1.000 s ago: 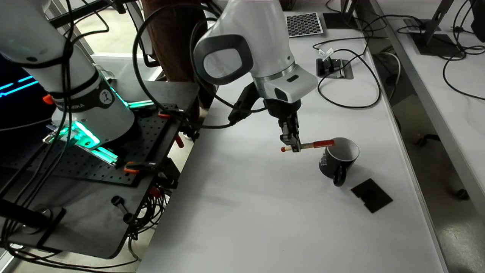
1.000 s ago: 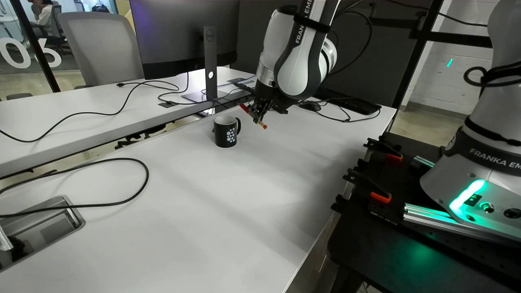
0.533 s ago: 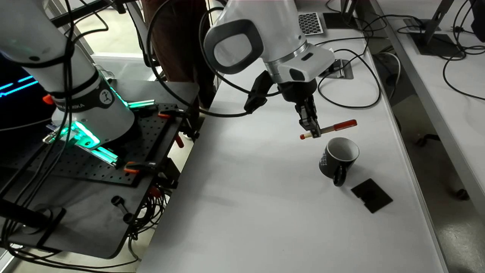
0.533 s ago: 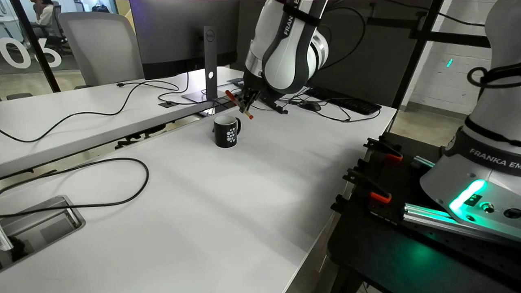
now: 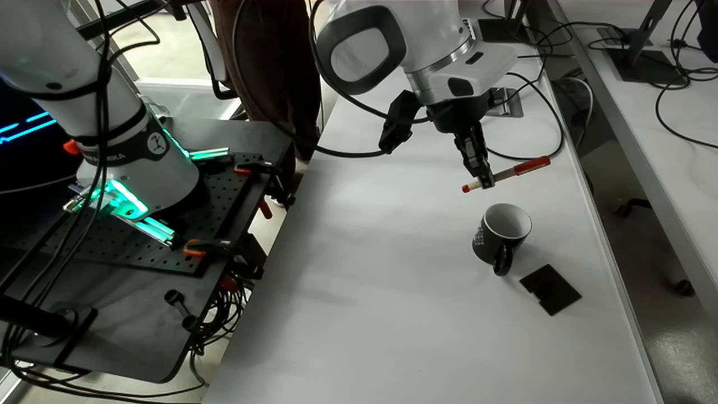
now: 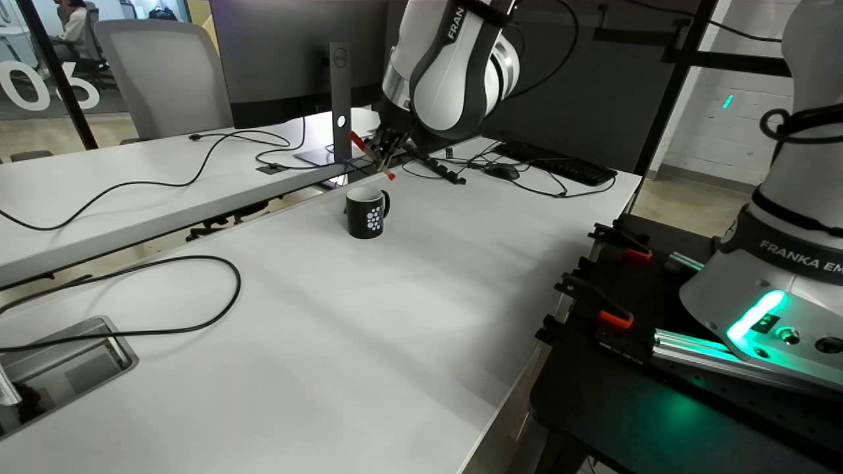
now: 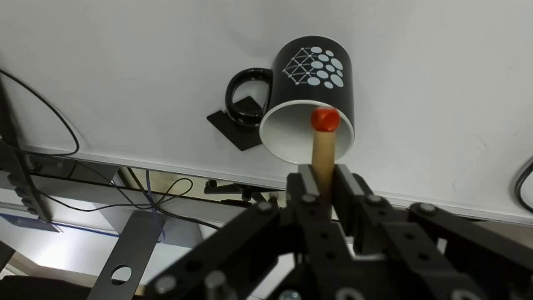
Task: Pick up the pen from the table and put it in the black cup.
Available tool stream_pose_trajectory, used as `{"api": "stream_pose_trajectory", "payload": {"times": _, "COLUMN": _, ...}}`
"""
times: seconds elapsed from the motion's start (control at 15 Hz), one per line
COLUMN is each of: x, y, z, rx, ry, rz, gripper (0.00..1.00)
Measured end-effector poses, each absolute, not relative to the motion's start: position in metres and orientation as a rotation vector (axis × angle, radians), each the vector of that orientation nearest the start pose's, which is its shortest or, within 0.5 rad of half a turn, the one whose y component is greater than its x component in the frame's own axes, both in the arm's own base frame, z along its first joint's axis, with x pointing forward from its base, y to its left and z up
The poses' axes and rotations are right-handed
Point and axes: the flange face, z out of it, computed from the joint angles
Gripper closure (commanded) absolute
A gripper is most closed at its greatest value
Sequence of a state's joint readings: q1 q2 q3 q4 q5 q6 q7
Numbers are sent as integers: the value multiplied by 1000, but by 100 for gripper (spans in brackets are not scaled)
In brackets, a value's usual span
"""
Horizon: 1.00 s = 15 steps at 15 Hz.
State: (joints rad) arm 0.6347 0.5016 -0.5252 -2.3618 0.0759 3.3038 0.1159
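Note:
The pen (image 5: 530, 165) has a red cap, a tan barrel and a red-orange tip. My gripper (image 5: 486, 180) is shut on its barrel and holds it in the air, tilted, with the capped end higher. The black cup (image 6: 364, 220) stands upright on the table below, its opening free in both exterior views. In the wrist view the pen's tip (image 7: 325, 120) overlaps the pale inside of the cup (image 7: 287, 131), though the two are apart. Behind the gripper (image 7: 326, 177) in that view, the capped end of the pen is hidden.
A flat black square piece (image 5: 551, 289) lies near the cup's handle side. A loop of black cable (image 6: 217, 316) rests on the white table (image 6: 369, 329). The table's far edge runs close to the cup, with a gap before another desk (image 6: 99, 197).
The gripper has carried the pen up and away past the cup, towards the table's far edge. The pen's capped end has tipped higher. The cup has stayed in place.

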Motion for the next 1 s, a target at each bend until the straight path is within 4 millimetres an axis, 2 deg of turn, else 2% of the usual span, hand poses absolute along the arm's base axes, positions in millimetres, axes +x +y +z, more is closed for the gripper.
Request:
{"api": "stream_pose_trajectory", "payload": {"times": 0.13, "x": 542, "y": 49, "z": 202, "rx": -3182, "ry": -53, "rz": -869, "gripper": 85}}
{"api": "stream_pose_trajectory", "payload": {"times": 0.2, "x": 542, "y": 49, "z": 202, "rx": -3182, "ry": -54, "rz": -868, "gripper": 96}}
{"api": "stream_pose_trajectory", "payload": {"times": 0.53, "x": 538, "y": 50, "z": 198, "rx": -3170, "ry": -51, "rz": -883, "gripper": 96}}
{"api": "stream_pose_trajectory", "payload": {"times": 0.73, "x": 507, "y": 42, "z": 168, "rx": -3154, "ry": -27, "rz": -905, "gripper": 96}}
{"api": "stream_pose_trajectory", "payload": {"times": 0.8, "x": 503, "y": 40, "z": 163, "rx": -3159, "ry": -19, "rz": -888, "gripper": 96}}
{"api": "stream_pose_trajectory", "payload": {"times": 1.0, "x": 513, "y": 40, "z": 169, "rx": -3148, "ry": -11, "rz": -909, "gripper": 96}}
